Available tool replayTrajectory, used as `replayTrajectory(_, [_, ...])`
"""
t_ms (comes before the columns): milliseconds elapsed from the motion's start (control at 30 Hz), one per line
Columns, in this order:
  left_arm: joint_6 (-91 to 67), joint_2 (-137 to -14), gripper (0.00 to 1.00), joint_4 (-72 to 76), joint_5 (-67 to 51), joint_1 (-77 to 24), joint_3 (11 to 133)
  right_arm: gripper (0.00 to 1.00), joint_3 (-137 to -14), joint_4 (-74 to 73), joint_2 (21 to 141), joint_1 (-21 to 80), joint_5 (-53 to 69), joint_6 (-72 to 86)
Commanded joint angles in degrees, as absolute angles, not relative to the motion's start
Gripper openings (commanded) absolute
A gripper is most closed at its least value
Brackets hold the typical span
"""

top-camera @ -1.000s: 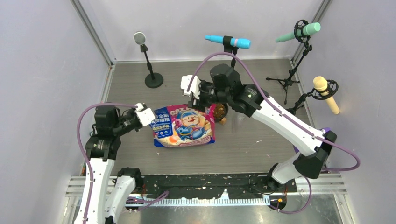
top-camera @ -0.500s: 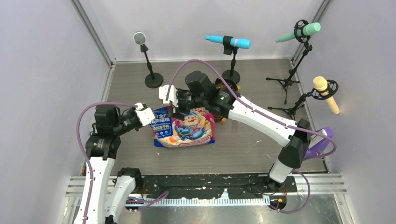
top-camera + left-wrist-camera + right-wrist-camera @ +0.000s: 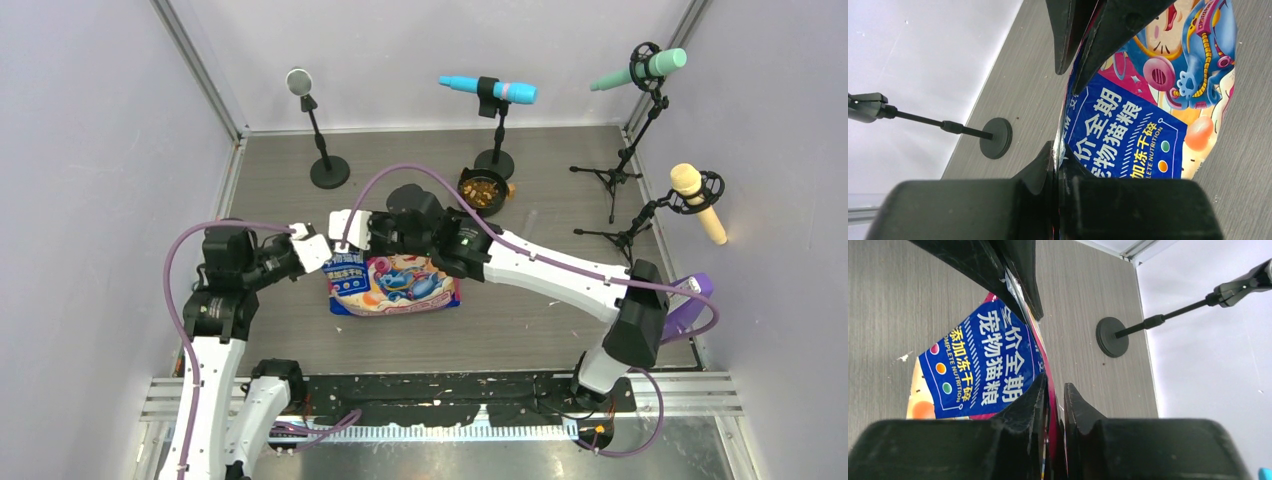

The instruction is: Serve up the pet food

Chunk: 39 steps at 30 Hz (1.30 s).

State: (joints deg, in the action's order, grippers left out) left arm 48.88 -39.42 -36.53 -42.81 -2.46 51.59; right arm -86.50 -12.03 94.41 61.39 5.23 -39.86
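- Pinching the left edge of the bag point(image 3: 400, 285), which is held up mid-scene: left gripper point(image 3: 1057, 152) clenched on it.
- Closing on the same edge just beside: right gripper point(image 3: 1054, 384), likely to spread the mouth.
- Kibble point(image 3: 483, 187) sits in far bowl point(image 3: 463, 186).

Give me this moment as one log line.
left end effector: shut on bag edge | right end effector: closing on same edge | bag: held up | bowl: holds kibble, rear

A lab test cell, this was: blank white walls point(image 3: 90, 150), aluminium framing point(image 3: 198, 68), microphones point(image 3: 487, 90) on stands point(image 3: 317, 130) lining the bench's point(image 3: 530, 310) far and right edges.
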Motion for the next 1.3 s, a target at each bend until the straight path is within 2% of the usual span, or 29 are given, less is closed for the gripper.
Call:
replayTrajectory(0, [48.70, -39.11, 0.00, -36.22, -43.78, -2.48, 52.03, 0.21, -85.19, -14.57, 91.36, 60.96, -7.49, -48.31])
replayTrajectory(100, [49.41, -39.13, 0.00, -36.88, -43.50, -2.46, 52.20, 0.25, -86.55, -22.56, 91.25, 60.22, -8.63, -49.97])
replayTrajectory(233, [50.04, -39.20, 0.00, -37.39, -42.97, -2.44, 52.37, 0.25, -86.51, -27.13, 89.96, 58.12, -8.88, -49.60])
replayTrajectory(567, [49.64, -40.06, 0.00, -37.90, -44.33, -2.38, 52.89, 0.19, -80.21, -27.68, 82.30, 51.60, -7.36, -49.19])
replayTrajectory(900, [49.08, -40.88, 0.00, -38.92, -45.81, -2.30, 54.08, 0.06, -74.17, -28.35, 74.53, 46.56, -11.76, -50.23])
replayTrajectory(1133, [48.02, -41.53, 0.00, -39.17, -46.53, -2.37, 54.93, 0.06, -72.37, -27.62, 68.77, 42.96, -10.71, -50.40])
replayTrajectory(1267, [46.75, -42.13, 0.00, -38.75, -47.53, -2.34, 55.06, 0.09, -71.49, -27.68, 66.56, 41.72, -9.07, -49.81])
